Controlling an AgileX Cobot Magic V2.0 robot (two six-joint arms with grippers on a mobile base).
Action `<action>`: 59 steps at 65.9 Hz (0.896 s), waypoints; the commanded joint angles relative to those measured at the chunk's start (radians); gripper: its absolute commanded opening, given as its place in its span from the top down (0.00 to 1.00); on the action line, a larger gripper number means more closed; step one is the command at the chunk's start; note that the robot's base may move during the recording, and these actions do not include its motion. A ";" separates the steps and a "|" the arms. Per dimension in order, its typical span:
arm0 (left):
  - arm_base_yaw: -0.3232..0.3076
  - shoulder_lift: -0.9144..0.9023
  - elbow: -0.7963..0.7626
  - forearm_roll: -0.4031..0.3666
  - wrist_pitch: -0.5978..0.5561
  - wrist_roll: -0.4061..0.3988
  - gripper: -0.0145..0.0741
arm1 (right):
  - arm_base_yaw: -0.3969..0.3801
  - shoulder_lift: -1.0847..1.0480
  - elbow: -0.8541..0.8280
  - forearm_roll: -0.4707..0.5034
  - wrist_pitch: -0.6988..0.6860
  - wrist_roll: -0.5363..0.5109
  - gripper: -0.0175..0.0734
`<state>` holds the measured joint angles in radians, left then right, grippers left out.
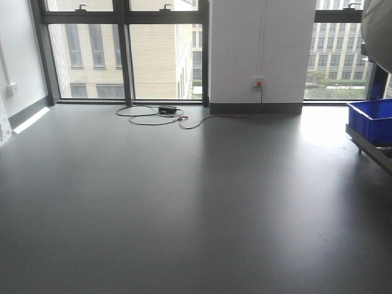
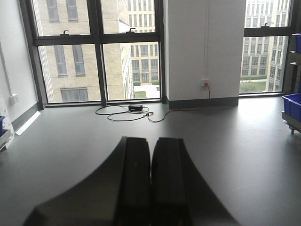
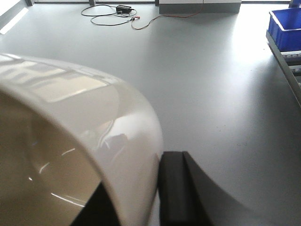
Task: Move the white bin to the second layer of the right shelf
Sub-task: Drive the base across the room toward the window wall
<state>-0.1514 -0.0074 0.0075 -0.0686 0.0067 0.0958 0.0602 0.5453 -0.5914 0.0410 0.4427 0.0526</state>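
The white bin (image 3: 80,132) fills the left of the right wrist view, glossy cream, held in the air above the floor. My right gripper (image 3: 136,197) is shut on its wall, one black finger (image 3: 176,188) outside and the other inside. A curved pale part of the bin (image 1: 376,27) shows at the top right of the front view. My left gripper (image 2: 151,183) is shut and empty, its two black fingers pressed together over bare floor. The right shelf shows only as a grey metal rail (image 3: 284,61) at the right edge; its roller lanes are barely in view.
A blue crate (image 1: 372,119) sits on the rack at the right, also in the right wrist view (image 3: 285,28). Black and red cables (image 1: 160,114) lie on the grey floor by the windows. A white pillar (image 1: 262,49) stands at the back.
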 commanded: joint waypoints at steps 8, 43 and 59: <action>-0.002 -0.013 0.033 -0.005 -0.087 -0.007 0.74 | -0.006 0.003 -0.031 -0.003 -0.099 -0.003 0.78; -0.002 -0.013 0.033 -0.005 -0.087 -0.007 0.74 | -0.006 0.003 -0.031 -0.003 -0.099 -0.003 0.78; -0.002 -0.013 0.033 -0.005 -0.087 -0.007 0.74 | -0.006 0.003 -0.031 -0.003 -0.099 -0.003 0.78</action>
<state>-0.1514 -0.0074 0.0075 -0.0686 0.0067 0.0958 0.0602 0.5453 -0.5914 0.0410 0.4427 0.0526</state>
